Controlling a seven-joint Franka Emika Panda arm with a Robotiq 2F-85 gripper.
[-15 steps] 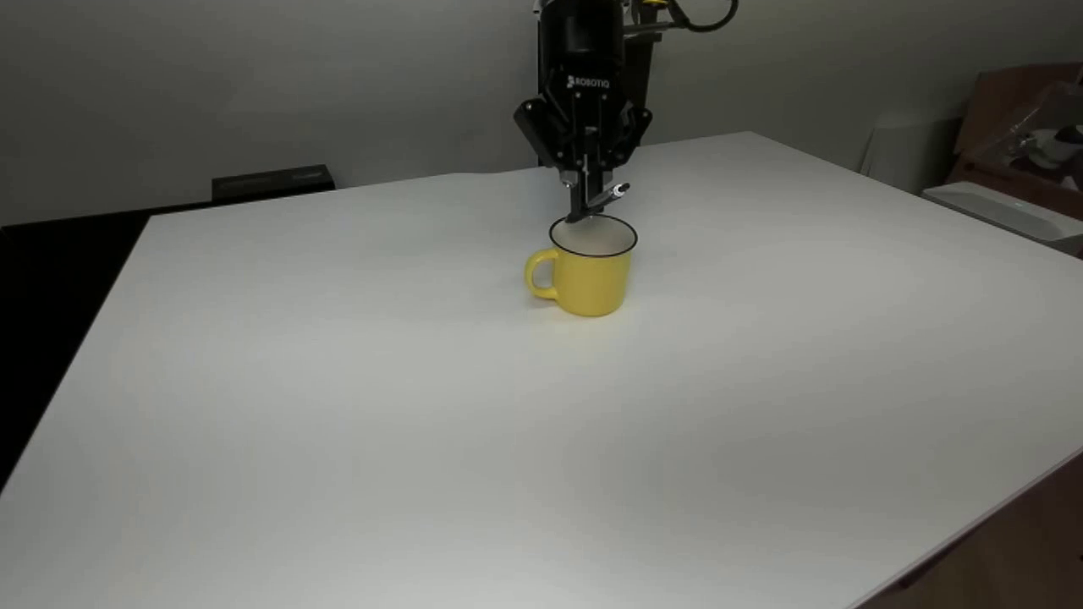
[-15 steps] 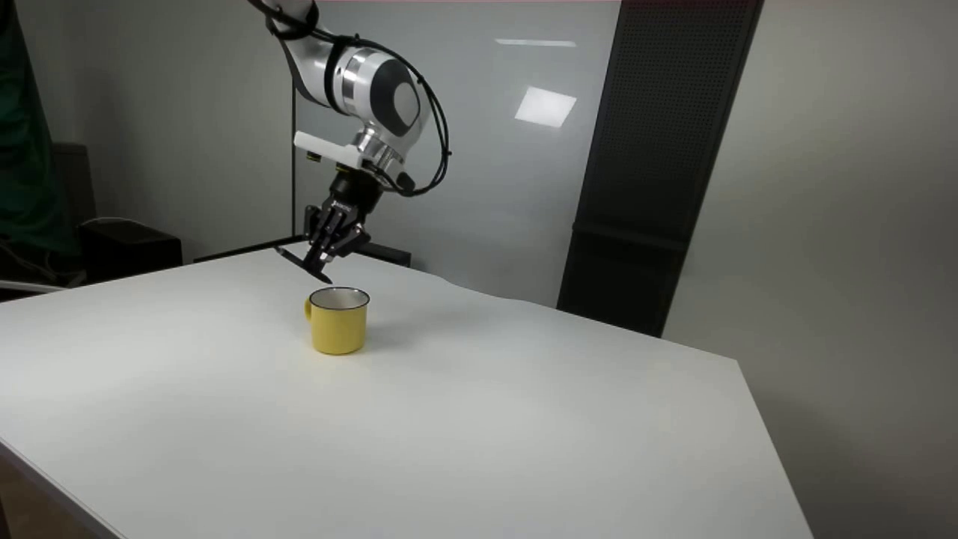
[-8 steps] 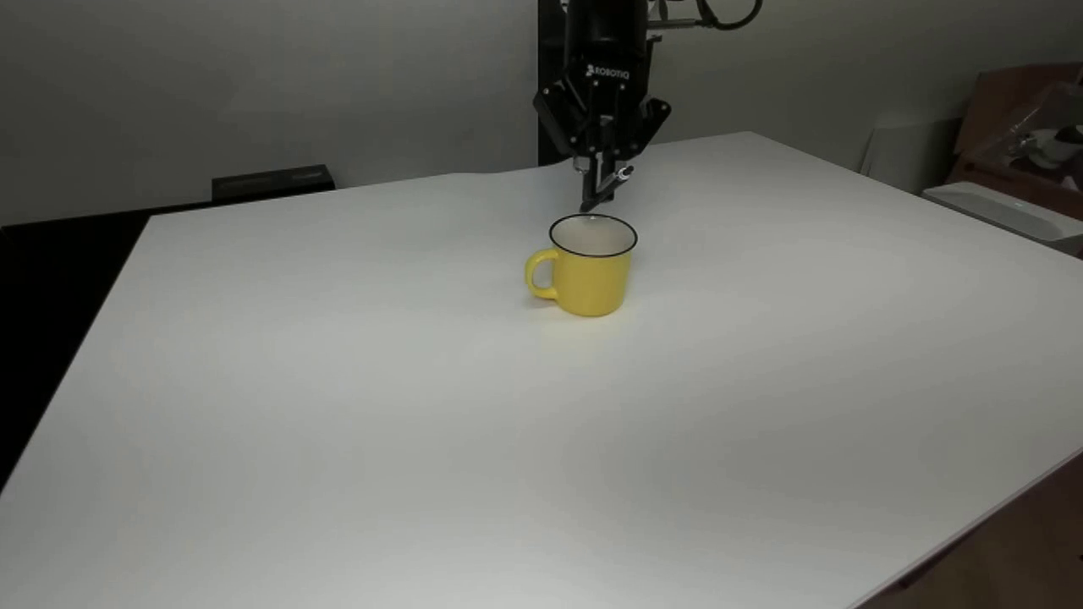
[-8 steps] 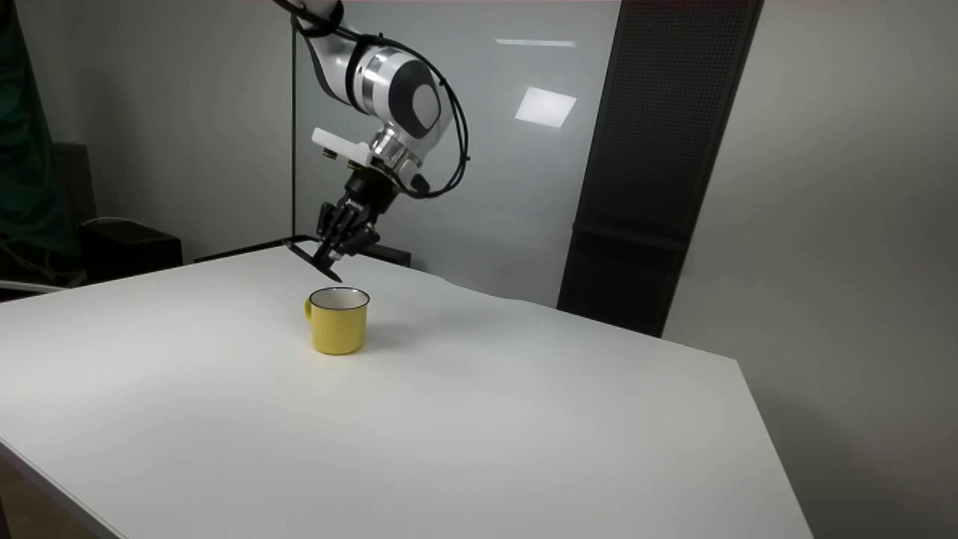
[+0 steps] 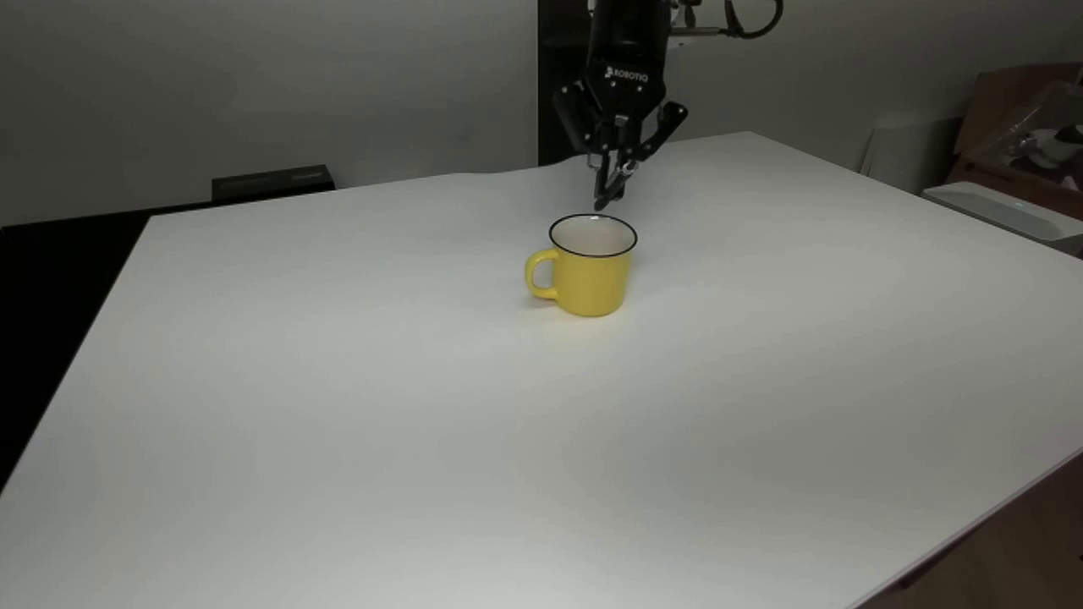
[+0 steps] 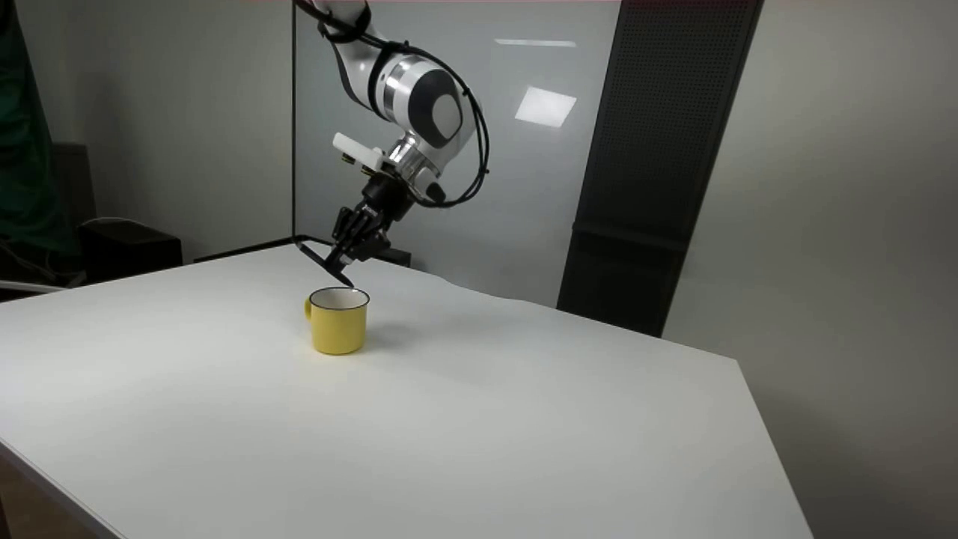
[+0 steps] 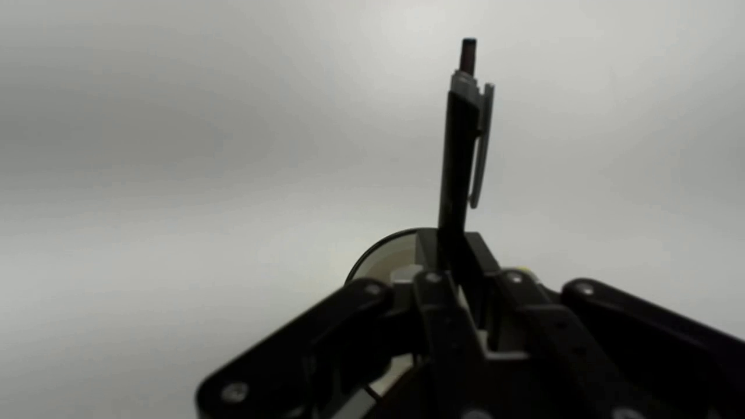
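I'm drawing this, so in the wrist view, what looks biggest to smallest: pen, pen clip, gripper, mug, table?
1. the table
2. the gripper
3. the pen and the mug: unsure which looks bigger, because the gripper hides much of the mug
4. the pen clip

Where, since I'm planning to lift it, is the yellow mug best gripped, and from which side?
Probably the rim opposite the handle, from above: the yellow mug stands upright, open upward, and the rim looks thin enough to pinch. The claw holds a pen, which would need releasing first.
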